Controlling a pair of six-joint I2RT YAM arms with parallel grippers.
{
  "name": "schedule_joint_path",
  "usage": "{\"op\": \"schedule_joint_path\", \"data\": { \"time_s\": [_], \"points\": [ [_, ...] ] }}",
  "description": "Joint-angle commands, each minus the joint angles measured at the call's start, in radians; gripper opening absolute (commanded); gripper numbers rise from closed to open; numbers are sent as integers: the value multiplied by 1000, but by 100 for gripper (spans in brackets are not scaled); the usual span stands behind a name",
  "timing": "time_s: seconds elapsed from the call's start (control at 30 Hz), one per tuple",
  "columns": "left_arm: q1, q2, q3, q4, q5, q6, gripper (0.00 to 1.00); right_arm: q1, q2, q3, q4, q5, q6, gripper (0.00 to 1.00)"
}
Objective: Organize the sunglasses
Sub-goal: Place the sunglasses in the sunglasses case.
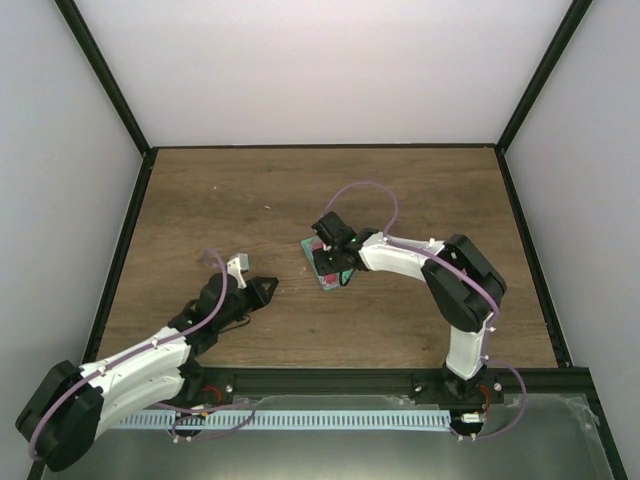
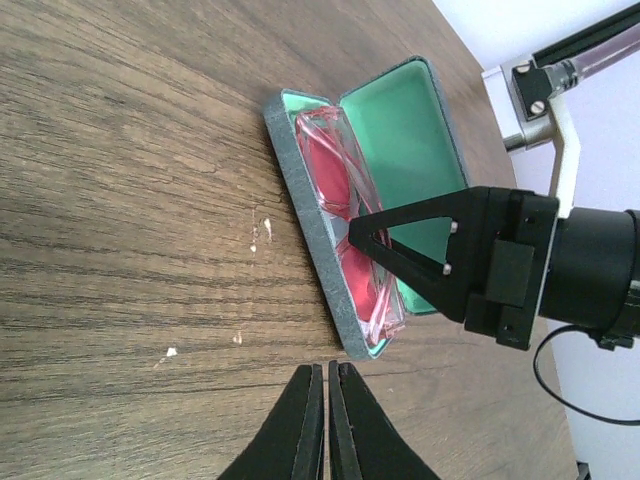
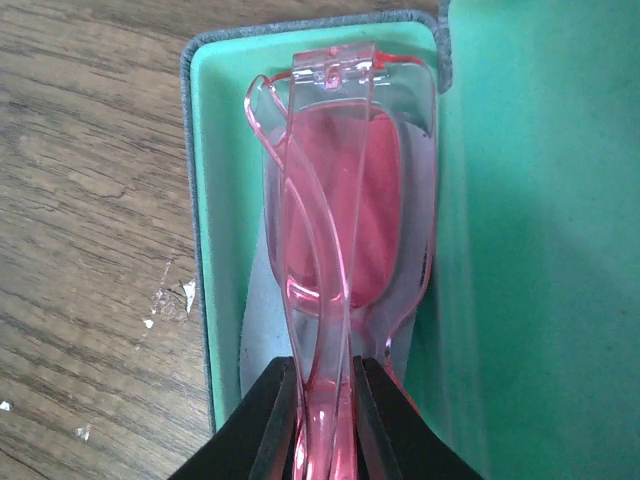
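The sunglasses (image 3: 340, 200), with red translucent lenses and folded pale arms, lie in the bottom half of the open grey-blue case (image 3: 215, 200) with a green lining. My right gripper (image 3: 325, 365) is shut on the folded arms at the middle of the sunglasses. From above, the case (image 1: 326, 283) sits mid-table with the right gripper (image 1: 335, 265) over it and red lenses (image 1: 317, 247) showing at its far end. My left gripper (image 2: 326, 368) is shut and empty, just short of the case's near corner (image 2: 355, 345). The left wrist view also shows the sunglasses (image 2: 330, 170).
The case's lid (image 2: 410, 130) lies open flat beside the bottom half, green side up. A pale layer (image 3: 260, 340) lies under the sunglasses inside the case. Black frame rails (image 1: 120, 250) border the wooden table (image 1: 250, 200). Small white flecks (image 2: 255, 235) mark the wood.
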Motion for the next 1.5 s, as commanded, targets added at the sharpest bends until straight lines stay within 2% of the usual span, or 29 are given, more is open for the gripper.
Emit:
{"op": "schedule_joint_path", "data": {
  "time_s": [0.0,0.3,0.37,0.43,0.47,0.73,0.93,1.47],
  "points": [
    [5,-2,-10,-4,1,19,4,2,19,32,16,-9,1,3],
    [5,-3,-6,-7,3,23,4,0,31,40,15,-18,5,4],
    [5,-1,-7,-6,2,23,4,0,38,48,11,-21,8,10],
    [5,1,-7,-4,2,23,4,0,40,51,10,-27,12,21],
    [5,2,-7,-4,2,24,4,0,38,51,9,-28,13,24],
    [6,0,-7,-4,4,26,4,20,-2,65,-27,15,12,26],
    [5,3,-8,-3,2,28,4,67,-11,89,-67,97,11,44],
    [5,6,-12,-2,-5,29,4,182,-85,119,-123,215,68,45]
  ]
}}
